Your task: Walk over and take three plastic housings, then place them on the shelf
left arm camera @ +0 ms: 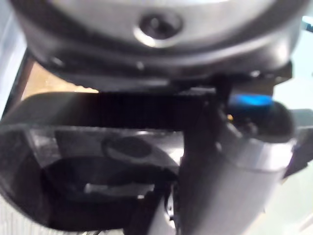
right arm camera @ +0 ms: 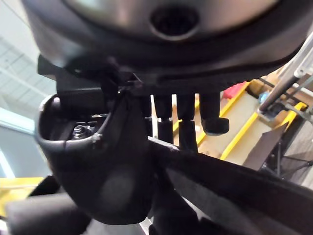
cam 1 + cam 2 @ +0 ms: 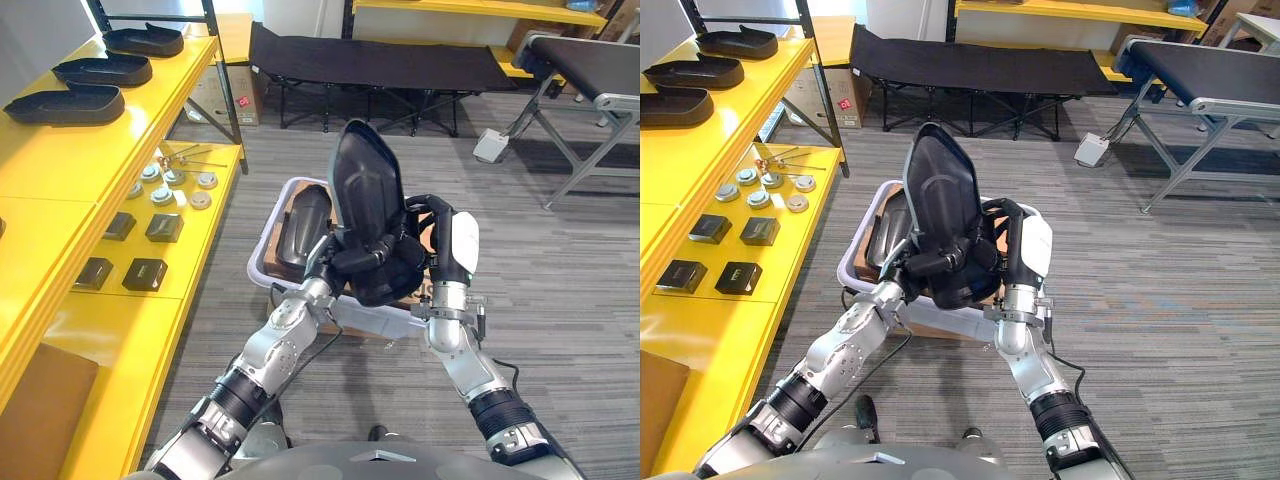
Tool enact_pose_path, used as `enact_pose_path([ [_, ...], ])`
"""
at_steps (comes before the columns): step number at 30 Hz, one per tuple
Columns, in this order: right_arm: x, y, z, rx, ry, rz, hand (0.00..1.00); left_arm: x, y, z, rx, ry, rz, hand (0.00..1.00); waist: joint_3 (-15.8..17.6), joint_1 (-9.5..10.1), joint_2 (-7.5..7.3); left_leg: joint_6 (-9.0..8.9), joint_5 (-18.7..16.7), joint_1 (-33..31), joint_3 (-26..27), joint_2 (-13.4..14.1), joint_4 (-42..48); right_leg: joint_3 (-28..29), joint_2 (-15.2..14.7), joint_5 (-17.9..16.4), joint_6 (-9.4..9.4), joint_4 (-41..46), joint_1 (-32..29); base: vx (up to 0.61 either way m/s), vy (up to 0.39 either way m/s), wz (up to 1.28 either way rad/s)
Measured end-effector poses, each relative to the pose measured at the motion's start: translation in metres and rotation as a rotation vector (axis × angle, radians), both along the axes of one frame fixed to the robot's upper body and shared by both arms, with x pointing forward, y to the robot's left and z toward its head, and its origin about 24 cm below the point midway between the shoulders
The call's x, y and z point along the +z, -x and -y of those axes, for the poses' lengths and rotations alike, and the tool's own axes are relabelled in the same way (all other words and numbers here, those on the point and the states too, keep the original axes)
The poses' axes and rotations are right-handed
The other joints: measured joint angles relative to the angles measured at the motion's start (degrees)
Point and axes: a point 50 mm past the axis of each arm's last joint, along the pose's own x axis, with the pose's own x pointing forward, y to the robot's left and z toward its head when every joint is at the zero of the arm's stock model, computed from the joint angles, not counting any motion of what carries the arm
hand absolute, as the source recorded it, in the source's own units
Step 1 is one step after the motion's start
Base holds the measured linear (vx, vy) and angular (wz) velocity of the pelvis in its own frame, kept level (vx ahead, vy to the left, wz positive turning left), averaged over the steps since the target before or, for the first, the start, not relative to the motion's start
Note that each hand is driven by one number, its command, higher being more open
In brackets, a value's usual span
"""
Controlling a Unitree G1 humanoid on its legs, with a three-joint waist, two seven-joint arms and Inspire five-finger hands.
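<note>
Centre frame, your right hand clamps one upright housing and your left hand [image 3: 348, 262] is closing on it. Three housings [image 3: 103, 69] sit upper left, one more housing [image 3: 303, 225] in the bin [image 3: 262, 245].

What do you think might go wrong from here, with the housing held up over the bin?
The housing stands nearly upright, gripped low by the right hand, with the left hand still closing on it; it may tip or drop into the bin. Swinging it towards the shelf could knock the shelved housings lying there.
</note>
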Motion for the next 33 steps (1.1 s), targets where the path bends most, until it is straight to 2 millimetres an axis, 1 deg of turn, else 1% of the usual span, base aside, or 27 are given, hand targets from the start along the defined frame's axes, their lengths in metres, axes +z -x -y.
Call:
enact_pose_path([
  [2, 0.000, 0.004, -0.008, 0.036, -0.013, 0.007, 0.00, -0.006, -0.001, -0.009, 0.041, 0.009, -0.027, 0.00, -0.4, 0.11, -0.45, -0.05, 0.0, 0.0, 0.0, 0.0, 0.0, -0.1, 0.1, 0.0, -0.01, -0.2, 0.1, 0.00, 0.000, 0.00],
  [5, -0.001, 0.006, -0.017, 0.052, -0.052, 0.004, 0.00, -0.012, 0.005, -0.010, 0.036, 0.090, -0.067, 0.00, -0.5, 0.63, -0.64, -0.08, -0.1, -0.1, 0.0, -0.2, 0.0, -0.2, -0.1, 0.0, 0.00, -0.3, 0.2, 0.00, 0.000, 0.00],
  [8, -0.001, 0.007, -0.026, 0.055, -0.101, 0.005, 0.00, -0.015, 0.008, -0.010, 0.029, 0.147, -0.091, 0.00, -0.5, 0.44, -0.65, -0.08, -0.1, 0.0, 0.0, -0.2, 0.0, -0.1, -0.1, 0.0, 0.00, -0.3, 0.2, 0.00, 0.000, 0.00],
  [9, 0.000, 0.007, -0.027, 0.059, -0.106, 0.011, 1.00, -0.016, 0.009, -0.009, 0.023, 0.182, -0.104, 0.00, -0.5, 0.31, -0.66, -0.08, -0.1, 0.0, 0.0, -0.2, 0.0, -0.1, -0.1, 0.0, 0.00, -0.3, 0.2, 0.00, 0.000, 0.00],
  [14, 0.002, 0.009, -0.032, 0.081, -0.107, 0.025, 1.00, -0.016, 0.010, -0.008, 0.027, 0.217, -0.094, 0.00, -0.5, 0.07, -0.74, -0.08, -0.1, 0.0, 0.1, -0.1, 0.0, -0.1, -0.1, 0.0, -0.01, -0.3, 0.2, 0.00, 0.000, 0.00],
  [17, 0.004, 0.012, -0.037, 0.110, -0.144, 0.026, 1.00, -0.013, 0.009, -0.010, 0.069, 0.226, -0.059, 0.00, -0.6, 0.06, -0.84, -0.12, -0.1, 0.0, 0.1, -0.1, 0.0, -0.1, -0.1, 0.0, -0.02, -0.3, 0.2, 0.00, 0.000, 0.00],
  [19, 0.001, 0.015, -0.042, 0.138, -0.154, 0.011, 1.00, -0.010, 0.008, -0.012, 0.123, 0.217, -0.034, 0.00, -0.8, 0.11, -1.16, -0.16, -0.1, 0.0, 0.1, -0.1, 0.0, -0.1, 0.0, 0.0, -0.05, -0.3, 0.2, 0.00, 0.000, 0.00],
  [20, 0.000, 0.016, -0.045, 0.148, -0.155, 0.005, 1.00, -0.008, 0.007, -0.013, 0.146, 0.204, -0.019, 0.00, -0.9, 0.12, -1.26, -0.17, -0.1, 0.0, 0.1, -0.1, 0.0, -0.1, 0.0, 0.0, -0.06, -0.4, 0.2, 0.00, 0.000, 0.00],
  [21, -0.002, 0.020, -0.048, 0.160, -0.160, -0.004, 1.00, -0.004, 0.006, -0.014, 0.186, 0.151, 0.031, 0.00, -1.0, 0.15, -1.44, -0.21, -0.1, 0.0, 0.1, -0.1, 0.0, -0.1, 0.1, -0.1, -0.09, -0.3, 0.1, 0.00, 0.000, 0.04],
  [23, -0.001, 0.026, -0.052, 0.163, -0.200, -0.004, 1.00, 0.007, 0.004, -0.016, 0.238, 0.076, 0.110, 0.00, -1.0, 0.15, -1.41, -0.18, -0.1, 0.0, -0.1, -0.2, 0.0, -0.3, 0.2, -0.4, -0.49, 0.7, -0.1, 0.00, 0.000, 0.04],
  [25, 0.005, 0.031, -0.055, 0.168, -0.264, 0.022, 1.00, 0.031, 0.000, -0.024, 0.331, 0.024, 0.246, 0.00, -1.1, 0.08, -1.36, 0.10, 0.1, -0.1, -0.1, -0.6, 0.0, -0.2, 0.1, -0.5, -0.55, 1.0, -0.5, 0.00, 0.000, 0.00],
  [26, 0.007, 0.032, -0.054, 0.164, -0.277, 0.031, 1.00, 0.038, 0.000, -0.027, 0.362, 0.017, 0.282, 0.00, -1.1, 0.05, -1.34, -0.11, 0.0, -0.1, -0.1, -0.7, 0.0, -0.2, 0.0, -0.5, -0.61, 1.2, -0.7, -0.01, 0.049, 0.00],
  [27, 0.010, 0.033, -0.052, 0.152, -0.287, 0.045, 1.00, 0.047, -0.001, -0.033, 0.410, 0.013, 0.332, 0.00, -1.1, -0.02, -1.30, -0.21, -0.1, 0.0, -0.1, -0.7, 0.0, -0.2, 0.0, -0.9, -0.76, 1.7, -0.9, -0.02, 0.043, 0.01],
  [28, 0.013, 0.034, -0.045, 0.120, -0.326, 0.061, 1.00, 0.061, -0.001, -0.043, 0.499, -0.014, 0.414, 0.00, -1.2, -0.08, -1.15, -0.19, -0.1, 0.0, -0.2, -0.7, 0.0, -0.2, -0.1, -1.2, -1.08, 2.0, -1.0, -0.02, 0.039, 0.02],
  [29, 0.015, 0.034, -0.041, 0.104, -0.344, 0.068, 1.00, 0.066, 0.000, -0.048, 0.539, -0.031, 0.444, 0.00, -1.2, -0.09, -1.04, -0.18, -0.2, 0.0, -0.2, -0.7, 0.0, -0.2, -0.1, -1.2, -1.09, 2.0, -1.0, -0.01, 0.030, 0.02],
  [31, 0.016, 0.036, -0.030, 0.048, -0.401, 0.079, 1.00, 0.075, 0.003, -0.063, 0.676, -0.135, 0.526, 0.00, -1.5, -0.19, -0.55, 0.03, -0.3, 0.0, -0.2, -0.7, 0.0, -0.2, -0.1, -1.4, -1.19, 2.1, -1.1, 0.00, 0.015, 0.01],
  [33, 0.014, 0.042, -0.014, 0.002, -0.515, 0.068, 1.00, 0.076, 0.013, -0.086, 0.867, -0.346, 0.595, 0.00, -2.0, -0.18, 0.41, 0.04, -0.3, -0.2, -0.2, -0.7, 0.0, -0.2, -0.1, -1.4, -1.19, 1.9, -1.3, 0.00, 0.000, 0.00],
])
